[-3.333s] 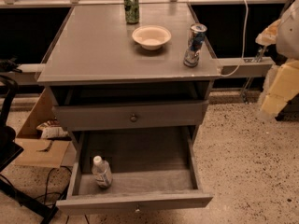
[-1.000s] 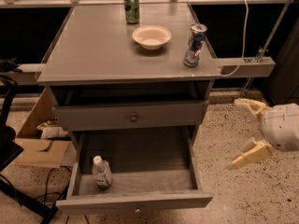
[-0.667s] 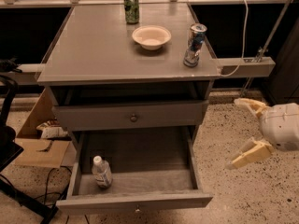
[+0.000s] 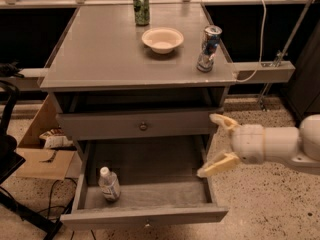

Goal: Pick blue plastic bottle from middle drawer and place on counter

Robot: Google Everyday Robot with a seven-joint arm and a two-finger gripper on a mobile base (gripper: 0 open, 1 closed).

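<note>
None of the handling looks done yet. The blue plastic bottle (image 4: 109, 184) stands upright, white cap up, on the bare floor of the middle drawer (image 4: 150, 215). It sits in the front left corner, close to the left wall. The drawer is pulled well out, so the bottle is open to reach from above, and I'd judge that part of the job taken care of.

The gripper (image 4: 206, 145) hangs at the opposite side, by the drawer's right wall, just below the closed upper drawer front (image 4: 170, 125). Its two pale fingers are spread wide, one above the other, pointing in toward the cabinet with nothing between them. The bottle is well apart from it, across nearly the whole width of the drawer. From here I can't tell whether the lower finger is over the drawer floor or just outside the wall.

What's left, to my eye, is everything that counts: cross to the bottle, close on it, lift it out and set it on the counter (image 4: 100, 54). Up there stand a green can (image 4: 141, 7) at the back, a white bowl (image 4: 162, 39) and a silver-blue can (image 4: 209, 48) near the right edge. The left and front of the top are bare grey.
</note>
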